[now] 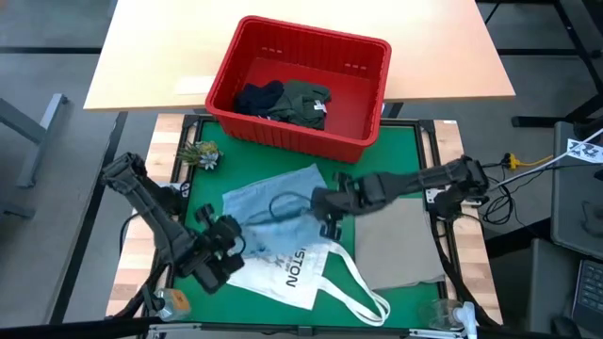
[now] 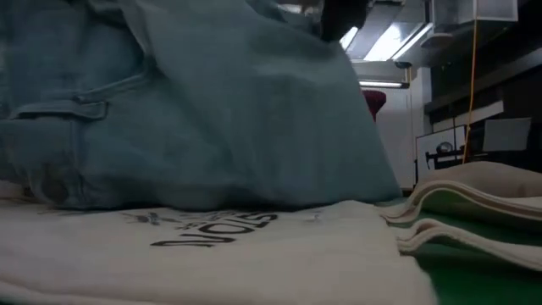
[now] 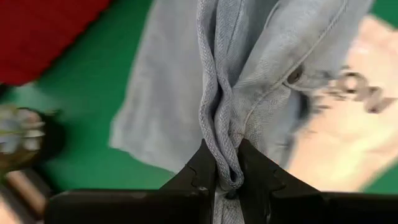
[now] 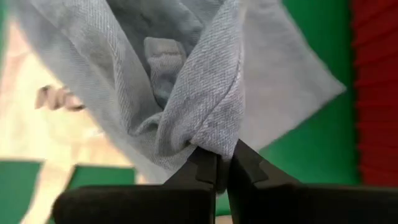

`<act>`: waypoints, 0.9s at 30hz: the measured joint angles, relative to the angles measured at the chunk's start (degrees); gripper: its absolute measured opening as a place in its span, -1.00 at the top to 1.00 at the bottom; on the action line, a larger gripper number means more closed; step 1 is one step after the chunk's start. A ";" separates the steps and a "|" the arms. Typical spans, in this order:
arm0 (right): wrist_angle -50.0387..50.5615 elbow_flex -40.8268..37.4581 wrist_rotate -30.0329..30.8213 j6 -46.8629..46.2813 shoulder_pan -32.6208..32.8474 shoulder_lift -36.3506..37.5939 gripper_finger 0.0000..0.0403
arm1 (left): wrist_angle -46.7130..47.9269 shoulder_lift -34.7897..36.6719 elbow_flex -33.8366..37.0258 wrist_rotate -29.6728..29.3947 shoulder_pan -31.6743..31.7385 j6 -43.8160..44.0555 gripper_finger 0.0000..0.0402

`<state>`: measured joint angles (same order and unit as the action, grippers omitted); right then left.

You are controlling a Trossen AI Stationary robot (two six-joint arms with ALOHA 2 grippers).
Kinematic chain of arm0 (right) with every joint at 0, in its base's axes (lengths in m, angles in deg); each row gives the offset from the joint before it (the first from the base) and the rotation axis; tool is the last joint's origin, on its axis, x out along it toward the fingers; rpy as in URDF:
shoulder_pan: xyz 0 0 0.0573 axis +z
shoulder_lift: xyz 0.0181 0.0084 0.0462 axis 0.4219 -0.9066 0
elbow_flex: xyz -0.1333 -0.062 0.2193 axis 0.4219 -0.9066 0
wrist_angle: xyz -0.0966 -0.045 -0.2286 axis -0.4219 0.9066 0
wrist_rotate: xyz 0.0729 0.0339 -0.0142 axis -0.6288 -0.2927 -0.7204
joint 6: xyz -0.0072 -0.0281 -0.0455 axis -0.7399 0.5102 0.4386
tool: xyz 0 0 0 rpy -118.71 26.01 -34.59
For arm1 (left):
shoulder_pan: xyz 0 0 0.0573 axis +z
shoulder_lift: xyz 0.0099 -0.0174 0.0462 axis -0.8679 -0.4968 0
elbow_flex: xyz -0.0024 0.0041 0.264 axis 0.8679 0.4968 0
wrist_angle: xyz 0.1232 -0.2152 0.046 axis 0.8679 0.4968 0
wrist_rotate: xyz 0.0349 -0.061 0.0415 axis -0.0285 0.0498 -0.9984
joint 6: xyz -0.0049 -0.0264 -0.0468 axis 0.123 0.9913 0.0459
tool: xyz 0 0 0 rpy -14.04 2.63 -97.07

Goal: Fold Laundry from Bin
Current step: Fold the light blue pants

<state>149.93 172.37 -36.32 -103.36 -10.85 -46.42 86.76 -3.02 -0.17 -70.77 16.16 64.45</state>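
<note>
Light blue denim jeans (image 1: 273, 209) are spread over the green mat (image 1: 405, 151) and partly over a white tote bag (image 1: 287, 271). My left gripper (image 1: 224, 235) is shut on them at their near left end, and my right gripper (image 1: 326, 209) at their right side. In the low view the jeans (image 2: 195, 110) hang as a curtain down onto the tote bag (image 2: 212, 246). The red bin (image 1: 300, 85) stands at the far edge with dark garments (image 1: 292, 102) inside. A folded beige cloth (image 1: 400, 247) lies on the mat at the right. My left gripper pinches a bunched, seamed fold of the jeans (image 3: 225, 163) between its two fingers, several layers together. The fingers slant down from the near left. The cloth runs away from them, raised at the hold and slack. My right gripper pinches a folded-over corner of the denim (image 4: 210, 138) between its two fingers, more than one layer. The fingers slant down from the table's right side. The cloth fans out from the hold, lifted there, its lower part draped on the tote bag.
A small plant-like ornament (image 1: 201, 154) sits at the mat's far left corner. The tote bag's straps (image 1: 363, 292) trail toward the near edge. Small objects lie at the near left (image 1: 173, 302) and near right (image 1: 443, 315) corners. Green mat shows bare below the bin.
</note>
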 joint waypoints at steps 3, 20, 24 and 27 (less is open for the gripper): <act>0.05 0.00 -0.13 3.23 -4.10 -0.01 0.94 | 2.81 0.00 0.28 -0.19 3.02 -0.29 0.82; -14.46 -10.13 -0.63 19.24 -21.58 -0.42 0.94 | -1.72 -0.09 15.25 -4.11 20.45 -7.83 0.83; -17.50 -12.42 -0.40 21.93 -23.91 -0.56 0.94 | -6.25 -0.09 19.27 -6.26 23.95 -10.64 0.83; -20.87 -14.43 0.34 24.24 -25.11 -0.52 0.94 | -9.67 -0.09 21.95 -7.60 26.37 -12.73 0.83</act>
<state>129.06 157.94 -35.98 -79.11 -35.97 -46.94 77.09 -3.11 21.78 -78.37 42.53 51.71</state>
